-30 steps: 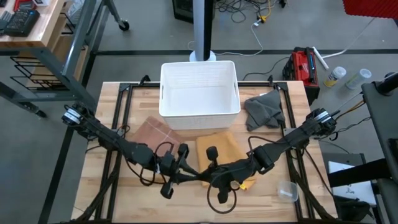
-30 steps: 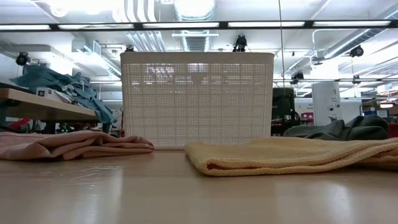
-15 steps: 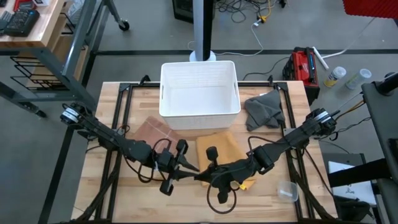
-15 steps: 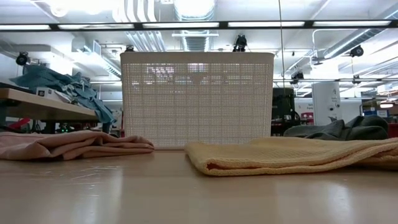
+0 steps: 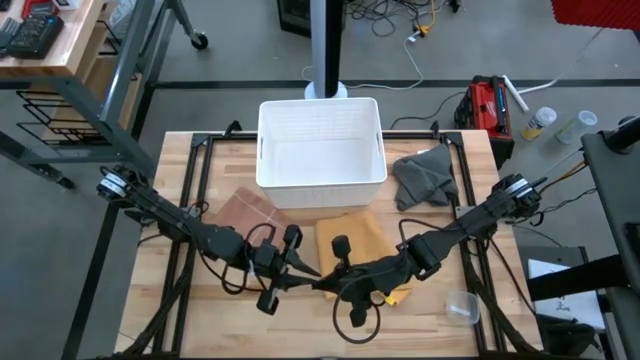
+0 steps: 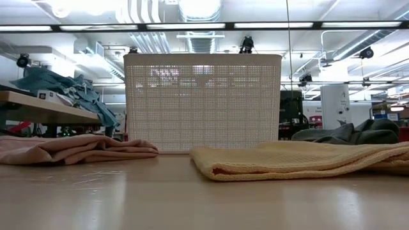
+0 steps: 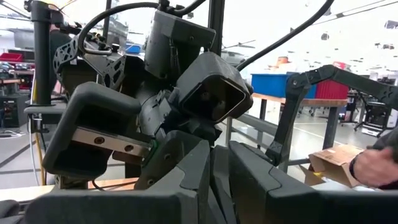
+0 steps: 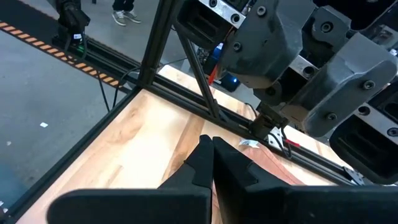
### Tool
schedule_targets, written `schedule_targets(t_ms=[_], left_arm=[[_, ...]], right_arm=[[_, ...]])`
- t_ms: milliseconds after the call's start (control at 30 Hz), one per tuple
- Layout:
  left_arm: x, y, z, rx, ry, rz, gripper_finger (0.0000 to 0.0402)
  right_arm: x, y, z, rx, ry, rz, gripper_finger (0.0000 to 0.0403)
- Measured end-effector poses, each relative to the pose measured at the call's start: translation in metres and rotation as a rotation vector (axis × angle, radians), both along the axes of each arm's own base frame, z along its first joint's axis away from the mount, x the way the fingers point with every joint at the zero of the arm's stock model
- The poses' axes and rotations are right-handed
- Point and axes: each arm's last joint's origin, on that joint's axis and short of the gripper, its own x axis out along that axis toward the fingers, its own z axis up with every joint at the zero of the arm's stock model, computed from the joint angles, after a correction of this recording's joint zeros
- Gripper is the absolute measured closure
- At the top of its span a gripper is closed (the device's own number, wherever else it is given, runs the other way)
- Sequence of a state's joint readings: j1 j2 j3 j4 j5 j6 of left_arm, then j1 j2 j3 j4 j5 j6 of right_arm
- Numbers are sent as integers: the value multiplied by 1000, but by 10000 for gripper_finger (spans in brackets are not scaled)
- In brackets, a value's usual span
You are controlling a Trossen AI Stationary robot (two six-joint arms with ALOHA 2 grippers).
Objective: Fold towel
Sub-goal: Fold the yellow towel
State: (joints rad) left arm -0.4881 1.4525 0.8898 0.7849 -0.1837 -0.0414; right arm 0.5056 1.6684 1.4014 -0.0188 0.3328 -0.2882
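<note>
My left end effector (image 5: 318, 283) and right end effector (image 5: 322, 284) meet, both pinched closed, before the folded yellow towel (image 5: 352, 241).

Wooden table (image 5: 470, 335): towels, white basket (image 5: 321, 142).

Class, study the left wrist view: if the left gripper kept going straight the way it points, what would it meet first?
Most likely the right arm's wrist housing, which fills the view just ahead of the left gripper. The overhead view shows both grippers nearly tip to tip, though the exact gap is unclear.
</note>
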Motion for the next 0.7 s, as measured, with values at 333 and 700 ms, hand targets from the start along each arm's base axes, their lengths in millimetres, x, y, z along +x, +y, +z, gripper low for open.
schedule_targets(t_ms=[333,700], left_arm=[[2,-1,-5,-55,62,-16,351],[4,-2,-18,-24,169,-28,351]], right_arm=[[0,0,0,0,0,0,403],[-1,-2,-8,130,93,-65,403]])
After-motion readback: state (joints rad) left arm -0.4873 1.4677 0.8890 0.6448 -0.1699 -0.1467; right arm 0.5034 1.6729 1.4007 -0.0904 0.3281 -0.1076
